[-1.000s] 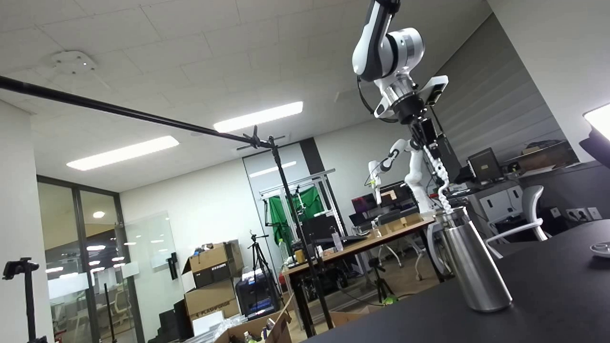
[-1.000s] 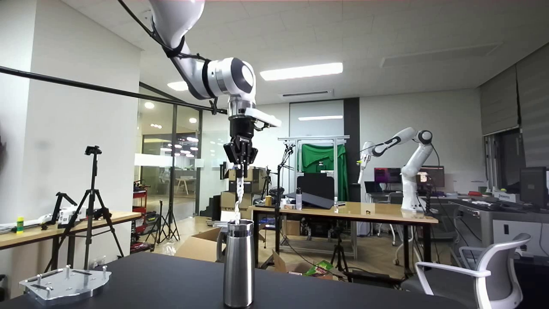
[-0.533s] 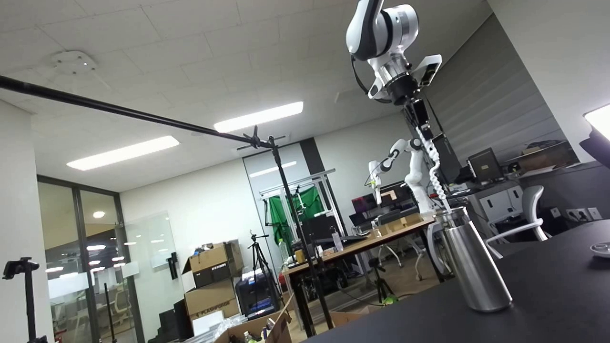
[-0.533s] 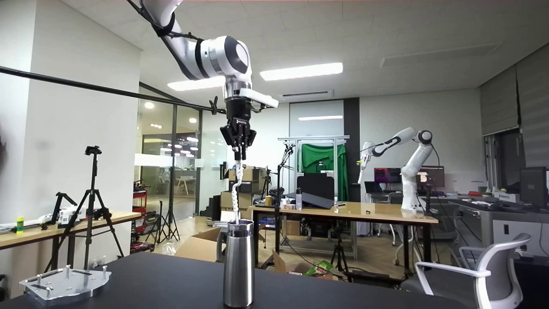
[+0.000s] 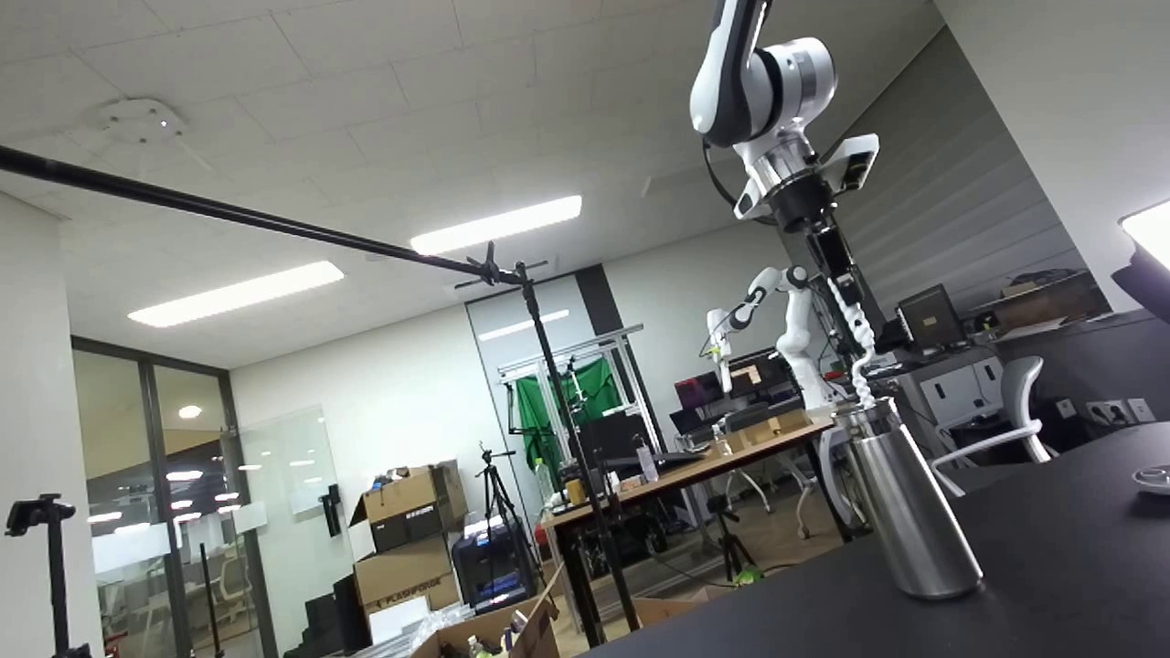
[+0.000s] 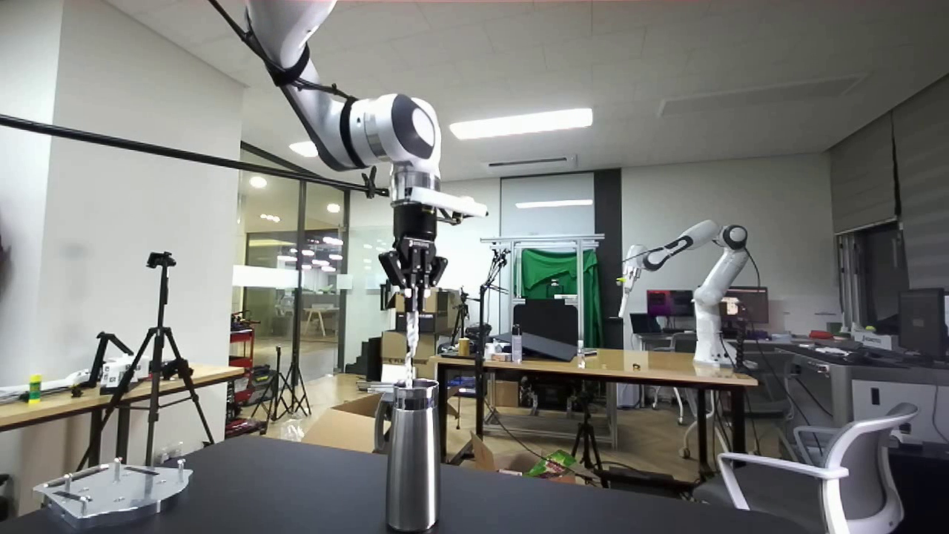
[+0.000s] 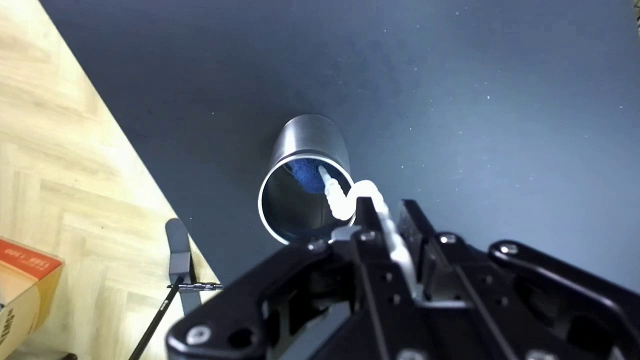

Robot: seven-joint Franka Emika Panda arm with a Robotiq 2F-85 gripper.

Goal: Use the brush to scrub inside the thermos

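White and twisted in its handle, the blue-headed brush (image 7: 364,188) is clamped in the black two-fingered gripper (image 6: 415,302). Below this gripper, the brush head (image 7: 306,176) is inside the cylindrical silver metal thermos (image 6: 413,471), which stands upright on the black bench (image 6: 296,482).

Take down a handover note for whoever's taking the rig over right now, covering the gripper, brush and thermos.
Gripper: shut on the brush.
Brush: blue bristles inside the thermos, white handle running up out of it.
Thermos: upright, open, on the black table.
Done: brush gripped and inserted.
Left: scrubbing, as needed; how clean the inside is can't be told. Then probably lift the brush out.
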